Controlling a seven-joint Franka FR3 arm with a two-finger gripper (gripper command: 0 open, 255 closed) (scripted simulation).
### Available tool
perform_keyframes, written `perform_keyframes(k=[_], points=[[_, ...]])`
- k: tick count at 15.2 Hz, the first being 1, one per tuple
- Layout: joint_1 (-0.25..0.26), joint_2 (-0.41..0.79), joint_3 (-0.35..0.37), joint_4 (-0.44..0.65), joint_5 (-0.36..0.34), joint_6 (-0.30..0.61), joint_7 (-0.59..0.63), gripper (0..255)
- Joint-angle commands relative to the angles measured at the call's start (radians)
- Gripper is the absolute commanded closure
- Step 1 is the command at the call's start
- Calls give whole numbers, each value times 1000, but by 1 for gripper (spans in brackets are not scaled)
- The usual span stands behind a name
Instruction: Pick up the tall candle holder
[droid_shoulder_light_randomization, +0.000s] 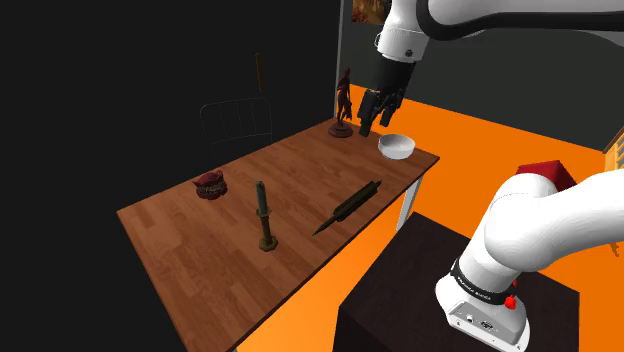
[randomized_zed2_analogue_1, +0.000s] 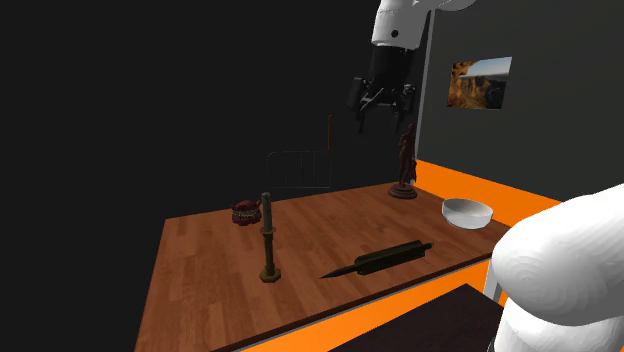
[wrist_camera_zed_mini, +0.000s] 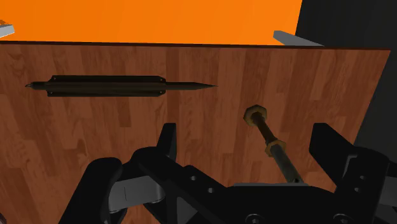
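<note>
Near the middle of the wooden table (droid_shoulder_light_randomization: 180, 240) stands the tall candle holder (droid_shoulder_light_randomization: 265, 215), upright. It has a slim dark shaft with ring-like knobs, rising from a small round brassy foot. The gripper (droid_shoulder_light_randomization: 374, 122) hangs high above the table's far corner, well apart from the holder, with its black fingers spread and nothing between them. Beside the holder lies a long dark rod (droid_shoulder_light_randomization: 350, 205), flat-sided and pointed at one end. A smooth white bowl (droid_shoulder_light_randomization: 396, 146) and a slender dark-red figurine (droid_shoulder_light_randomization: 343, 105) sit beneath the gripper. The tabletop shows warm brown planks with visible grain.
</note>
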Motion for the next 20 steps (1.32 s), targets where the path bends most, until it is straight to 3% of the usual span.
perform_keyframes(k=[1, 12, 16, 20], points=[[0, 0, 0, 0, 0, 0, 0, 0], [-1, 238, 228, -103, -44, 413, 184, 0], [-33, 374, 320, -90, -115, 550, 286, 0], [-86, 531, 415, -47, -248, 663, 427, 0]])
